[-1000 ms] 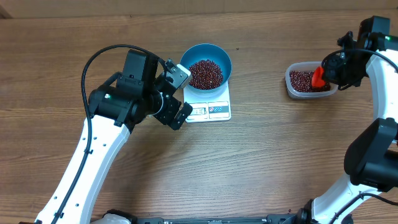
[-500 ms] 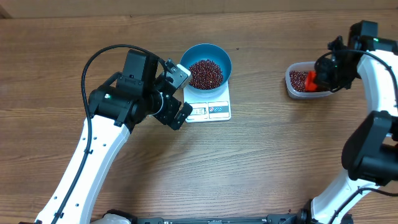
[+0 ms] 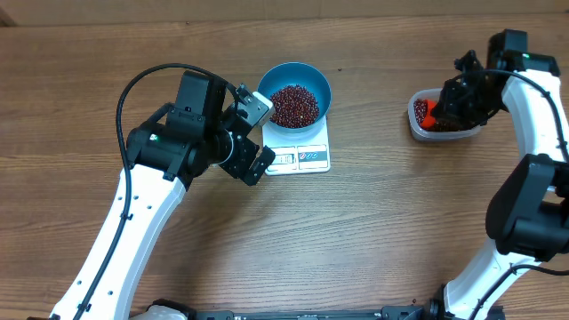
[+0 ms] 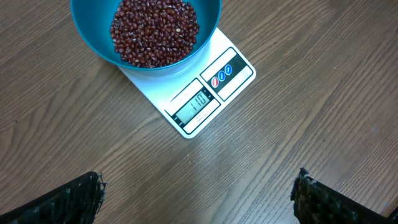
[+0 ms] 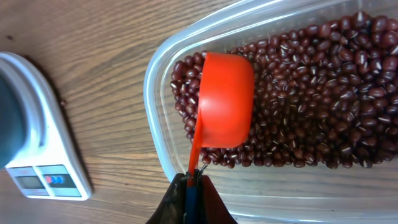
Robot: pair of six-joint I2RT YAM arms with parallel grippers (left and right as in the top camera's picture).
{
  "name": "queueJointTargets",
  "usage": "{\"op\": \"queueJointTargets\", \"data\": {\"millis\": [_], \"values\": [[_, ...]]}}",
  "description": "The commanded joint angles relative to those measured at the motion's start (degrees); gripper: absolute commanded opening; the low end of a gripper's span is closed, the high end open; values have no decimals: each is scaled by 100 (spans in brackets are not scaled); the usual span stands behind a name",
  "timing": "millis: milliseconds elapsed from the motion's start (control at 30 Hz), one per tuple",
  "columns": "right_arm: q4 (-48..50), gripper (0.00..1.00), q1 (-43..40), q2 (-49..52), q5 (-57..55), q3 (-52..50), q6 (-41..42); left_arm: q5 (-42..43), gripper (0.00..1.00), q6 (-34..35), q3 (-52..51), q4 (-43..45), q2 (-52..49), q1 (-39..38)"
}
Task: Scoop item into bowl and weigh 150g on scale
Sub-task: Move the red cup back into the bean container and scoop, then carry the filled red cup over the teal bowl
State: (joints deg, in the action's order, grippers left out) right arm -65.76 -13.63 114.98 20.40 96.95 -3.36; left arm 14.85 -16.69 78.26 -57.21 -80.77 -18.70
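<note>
The left gripper [image 3: 262, 135] hovers over the table [image 4: 298, 124], fingers spread wide, just at 9 o'clock of the scale [image 4: 231, 67]. The bowl [image 4: 93, 38] sits on the scale's 12 o'clock end, holding a heap of beans [image 4: 154, 30]. Well apart at 3 o'clock, the right gripper [image 5: 189, 180] pinches the scoop [image 5: 225, 99] by its handle, with the cup down among more beans in the tub [image 5: 154, 124].

Table: you have a brown wood-grain table [image 3: 373, 231], one flat surface.
Scale: your white scale [image 4: 205, 99] lies flat on the table near its middle.
Tub: your clear plastic tub [image 5: 163, 149] sits directly on the wood, well apart from the scale, on the right.
</note>
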Motion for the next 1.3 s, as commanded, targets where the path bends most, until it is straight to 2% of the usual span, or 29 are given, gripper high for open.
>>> {"op": "queueJointTargets", "data": {"millis": [0, 167, 467, 700, 1000, 1267], "values": [[-33, 4, -315, 55, 844, -35, -227, 109, 99, 39, 118, 24, 63, 31], [-142, 4, -802, 55, 1731, -35, -577, 109, 100, 39, 118, 24, 63, 31], [-343, 4, -1510, 55, 2500, -35, -804, 107, 100, 39, 118, 24, 63, 31], [-682, 4, -1672, 55, 3517, -35, -1373, 109, 100, 39, 120, 24, 63, 31], [-975, 4, -1108, 55, 3866, 33, -1491, 109, 100, 39, 118, 24, 63, 31], [-1064, 4, -125, 55, 3884, 492, -1270, 109, 99, 39, 118, 24, 63, 31]]}}
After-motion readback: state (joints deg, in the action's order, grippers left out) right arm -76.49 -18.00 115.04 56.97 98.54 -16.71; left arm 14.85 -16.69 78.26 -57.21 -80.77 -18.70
